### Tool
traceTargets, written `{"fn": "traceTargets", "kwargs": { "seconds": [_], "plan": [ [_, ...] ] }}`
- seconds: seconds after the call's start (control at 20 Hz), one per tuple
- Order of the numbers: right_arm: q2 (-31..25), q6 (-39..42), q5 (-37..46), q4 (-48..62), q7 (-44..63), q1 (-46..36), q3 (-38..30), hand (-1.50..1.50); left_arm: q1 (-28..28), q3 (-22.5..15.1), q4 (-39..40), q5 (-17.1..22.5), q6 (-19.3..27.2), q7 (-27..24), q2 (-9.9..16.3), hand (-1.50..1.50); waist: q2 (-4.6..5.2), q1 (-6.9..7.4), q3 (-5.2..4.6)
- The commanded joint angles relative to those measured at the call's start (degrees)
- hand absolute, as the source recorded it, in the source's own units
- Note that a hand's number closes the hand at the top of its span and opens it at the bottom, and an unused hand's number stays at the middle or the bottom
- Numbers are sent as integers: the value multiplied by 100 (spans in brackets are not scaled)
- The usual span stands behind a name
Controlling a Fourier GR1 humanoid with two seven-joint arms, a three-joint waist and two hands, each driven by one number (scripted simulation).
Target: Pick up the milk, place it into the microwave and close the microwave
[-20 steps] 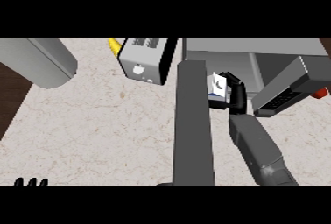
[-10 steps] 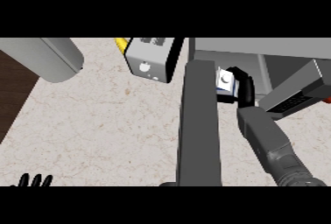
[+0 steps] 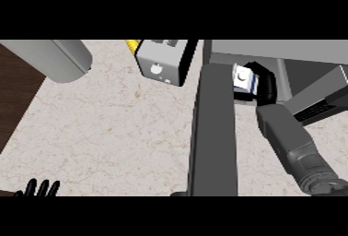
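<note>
The right black hand [image 3: 263, 85] curls round the white-and-blue milk carton [image 3: 245, 77] inside the grey microwave [image 3: 285, 57], behind its open dark grey door [image 3: 214, 133]. A silver toaster [image 3: 162, 64] stands on the beige speckled counter [image 3: 102, 124]. The left black hand [image 3: 39, 188] rests fingers-up at the lower left edge.

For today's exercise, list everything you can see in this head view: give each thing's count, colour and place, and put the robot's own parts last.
Milk carton: one, white and blue, at the microwave's opening, held.
Microwave: one, grey, upper right.
Microwave door: one, dark grey, open, centre.
Toaster: one, silver, top centre.
Cylinder: one, grey, upper left.
Counter: one, beige marble.
Right hand: one, black, curled round the milk carton; grey forearm below.
Left hand: one, black, lower left edge, fingers up.
</note>
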Motion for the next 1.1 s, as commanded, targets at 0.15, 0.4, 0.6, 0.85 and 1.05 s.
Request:
{"fn": "traceTargets", "kwargs": {
  "seconds": [0.15, 0.4, 0.6, 0.85, 1.05],
  "plan": [
    [-101, -73, -292, -152, -418, -200, -392, 150, -115, 54, -37, 23, 15, 6, -3, -150, 72, 89, 18],
    [-129, -1009, -58, -26, -445, -352, -318, 150, -115, 35, 160, -44, -84, 34, 91, -150, 80, 149, -1],
    [-156, -1613, -72, -28, -445, -371, -443, 150, -168, 31, 231, -15, -86, 8, 44, -150, 102, 191, 0],
    [-350, -1659, 14, 86, -236, -537, -444, 150, -271, 87, 355, 5, -174, 10, 125, -150, 144, 260, -4],
    [-714, -2855, 421, 912, 757, -63, -169, -150, -325, 65, 179, -7, -128, 27, 100, -150, 292, 324, -81]
  ]
}}
